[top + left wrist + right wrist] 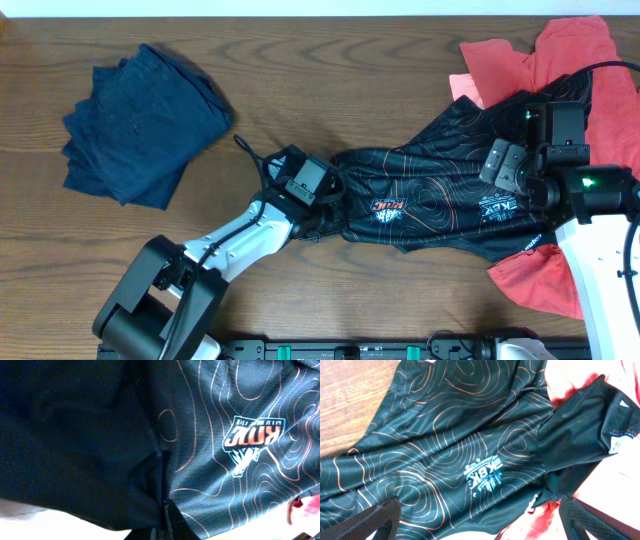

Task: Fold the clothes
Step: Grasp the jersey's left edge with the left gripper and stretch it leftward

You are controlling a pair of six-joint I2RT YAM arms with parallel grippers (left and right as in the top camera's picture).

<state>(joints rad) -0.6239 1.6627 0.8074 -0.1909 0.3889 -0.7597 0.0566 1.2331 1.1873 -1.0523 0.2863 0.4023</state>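
A black jersey with orange contour lines (430, 185) lies stretched across the table's middle right. My left gripper (322, 205) is shut on the jersey's left edge; in the left wrist view the fabric (240, 460) bunches into the jaws (164, 520). My right gripper (505, 165) hovers open over the jersey's right part; its fingers frame the cloth (470, 455) in the right wrist view without pinching it. A red garment (580, 60) lies under and beside the jersey at the right. A folded dark blue garment (140, 125) sits at the far left.
Bare wooden table (330, 70) lies between the folded blue pile and the jersey. The red garment also shows at the front right (535, 280) and in the right wrist view (580, 380).
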